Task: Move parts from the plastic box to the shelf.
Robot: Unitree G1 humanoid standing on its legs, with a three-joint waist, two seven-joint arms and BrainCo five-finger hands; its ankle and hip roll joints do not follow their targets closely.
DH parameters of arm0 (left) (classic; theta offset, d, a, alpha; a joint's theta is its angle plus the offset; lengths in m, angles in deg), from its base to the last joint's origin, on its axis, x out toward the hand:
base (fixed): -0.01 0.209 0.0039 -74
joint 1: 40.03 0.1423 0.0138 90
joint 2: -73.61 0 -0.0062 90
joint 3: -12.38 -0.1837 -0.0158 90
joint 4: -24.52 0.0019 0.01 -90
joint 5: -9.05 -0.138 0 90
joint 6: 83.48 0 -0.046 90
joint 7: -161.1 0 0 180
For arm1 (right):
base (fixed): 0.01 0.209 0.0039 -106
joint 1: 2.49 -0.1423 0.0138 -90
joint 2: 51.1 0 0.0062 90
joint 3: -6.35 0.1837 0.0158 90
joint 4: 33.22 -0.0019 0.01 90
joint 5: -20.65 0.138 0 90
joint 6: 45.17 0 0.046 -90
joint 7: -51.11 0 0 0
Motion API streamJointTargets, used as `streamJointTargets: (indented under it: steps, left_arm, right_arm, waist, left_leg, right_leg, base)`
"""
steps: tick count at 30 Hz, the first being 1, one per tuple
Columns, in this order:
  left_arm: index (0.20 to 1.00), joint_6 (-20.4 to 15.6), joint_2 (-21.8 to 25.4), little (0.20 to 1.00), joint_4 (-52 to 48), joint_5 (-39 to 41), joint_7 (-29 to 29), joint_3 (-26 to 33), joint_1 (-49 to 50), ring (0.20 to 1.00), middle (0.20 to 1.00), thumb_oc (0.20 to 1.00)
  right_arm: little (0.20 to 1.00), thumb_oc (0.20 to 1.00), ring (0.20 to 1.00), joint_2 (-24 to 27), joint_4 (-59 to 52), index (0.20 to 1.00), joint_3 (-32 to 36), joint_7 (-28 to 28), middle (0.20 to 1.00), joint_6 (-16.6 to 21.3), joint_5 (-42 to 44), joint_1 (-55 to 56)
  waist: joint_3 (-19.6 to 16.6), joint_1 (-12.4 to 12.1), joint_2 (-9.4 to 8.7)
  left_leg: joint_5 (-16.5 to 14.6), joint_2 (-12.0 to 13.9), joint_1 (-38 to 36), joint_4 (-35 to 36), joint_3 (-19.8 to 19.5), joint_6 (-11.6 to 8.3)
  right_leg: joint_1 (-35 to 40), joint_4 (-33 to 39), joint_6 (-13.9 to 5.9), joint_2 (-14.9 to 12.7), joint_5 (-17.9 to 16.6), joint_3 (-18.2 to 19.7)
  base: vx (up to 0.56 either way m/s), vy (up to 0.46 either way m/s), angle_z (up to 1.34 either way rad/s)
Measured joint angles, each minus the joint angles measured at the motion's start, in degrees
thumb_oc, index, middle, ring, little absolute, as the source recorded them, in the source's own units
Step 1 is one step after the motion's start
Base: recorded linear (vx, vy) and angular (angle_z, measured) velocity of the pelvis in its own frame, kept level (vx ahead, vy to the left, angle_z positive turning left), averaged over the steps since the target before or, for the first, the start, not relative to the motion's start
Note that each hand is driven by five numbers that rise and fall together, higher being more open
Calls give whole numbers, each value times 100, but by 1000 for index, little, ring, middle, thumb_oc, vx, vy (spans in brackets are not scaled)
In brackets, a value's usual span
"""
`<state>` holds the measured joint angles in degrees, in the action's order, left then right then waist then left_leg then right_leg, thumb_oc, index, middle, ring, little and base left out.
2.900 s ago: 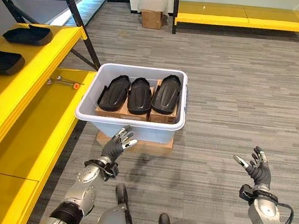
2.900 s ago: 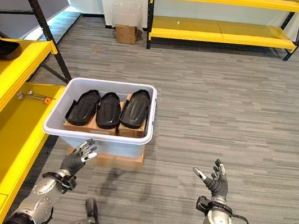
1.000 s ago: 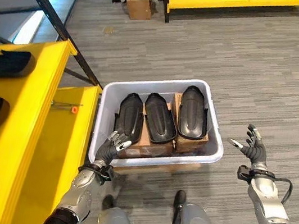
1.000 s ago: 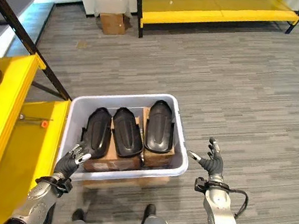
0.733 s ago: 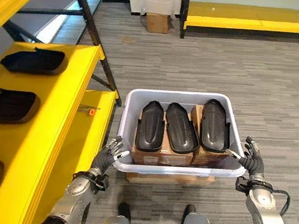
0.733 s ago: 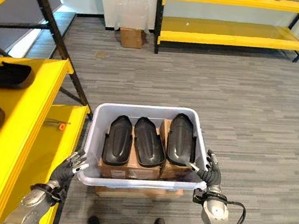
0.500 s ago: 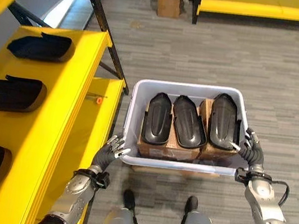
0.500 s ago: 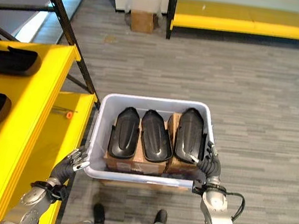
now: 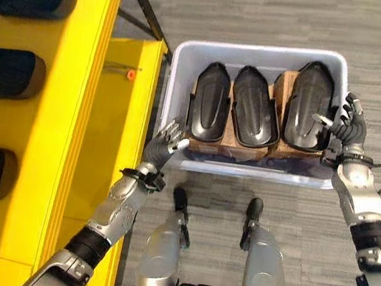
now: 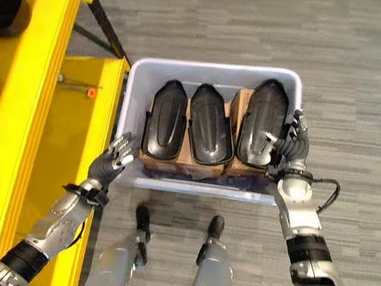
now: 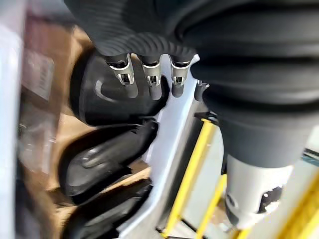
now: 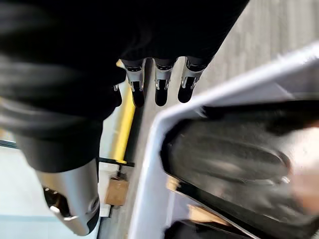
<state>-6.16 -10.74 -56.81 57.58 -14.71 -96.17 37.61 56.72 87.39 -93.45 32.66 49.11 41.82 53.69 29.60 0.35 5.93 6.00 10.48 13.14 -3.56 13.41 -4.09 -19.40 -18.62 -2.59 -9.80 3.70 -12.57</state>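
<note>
A pale plastic box (image 9: 263, 51) stands on a cardboard box in front of me with three black moulded parts side by side on cardboard inside it: a left part (image 9: 210, 102), a middle part (image 9: 253, 111) and a right part (image 9: 309, 104). My left hand (image 9: 166, 139) is open at the box's near left corner, fingers spread over the rim. At the box's right rim my right hand (image 9: 347, 126) is open too, its fingers beside the right part. In the left wrist view straight fingers (image 11: 149, 79) point over the parts (image 11: 104, 149).
A yellow shelf (image 9: 75, 96) runs along my left with three more black parts (image 9: 4, 73) lying on its upper level. A small tool with an orange tip (image 9: 123, 71) lies on the lower level. Grey carpet surrounds the box.
The camera has come closer and tipped down over the box. Both hands have closed in on the box, the left to its near left corner, the right to its right rim.
</note>
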Motion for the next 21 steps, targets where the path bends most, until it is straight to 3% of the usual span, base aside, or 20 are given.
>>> streamJointTargets:
  steps: [10, 14, 21]
  left_arm:
    - [1000, -9, 148, 1000, -186, -302, -354, -482, -419, 1000, 1000, 1000]
    - [1000, -8, 167, 1000, -185, -301, -476, -469, -436, 1000, 1000, 1000]
    - [1000, -153, 174, 1000, -180, -292, -578, -500, -429, 1000, 1000, 1000]
  right_arm:
    - [1000, 1000, 1000, 57, 405, 1000, -418, -94, 1000, -148, -234, -1212]
    - [1000, 1000, 1000, 50, 602, 1000, -655, -149, 1000, -387, -239, -1418]
    - [1000, 1000, 1000, -12, 1371, 1000, -836, -960, 1000, -652, -601, -1811]
  waist:
    - [147, -109, 55]
    - [155, -184, 75]
    - [159, -328, 128]
  left_leg:
    - [142, -81, 690, -61, -48, 22]
    - [157, -106, 805, -62, -99, 27]
    - [179, -202, 1300, -154, -153, 59]
  right_leg:
    - [-830, -387, 50, -108, 24, 60]
    - [-917, -395, 51, -139, 24, 57]
    - [-1410, -517, 47, -247, 9, 72]
  base:
    - [-106, 22, 3]
    - [-49, 49, 5]
    - [-28, 8, 5]
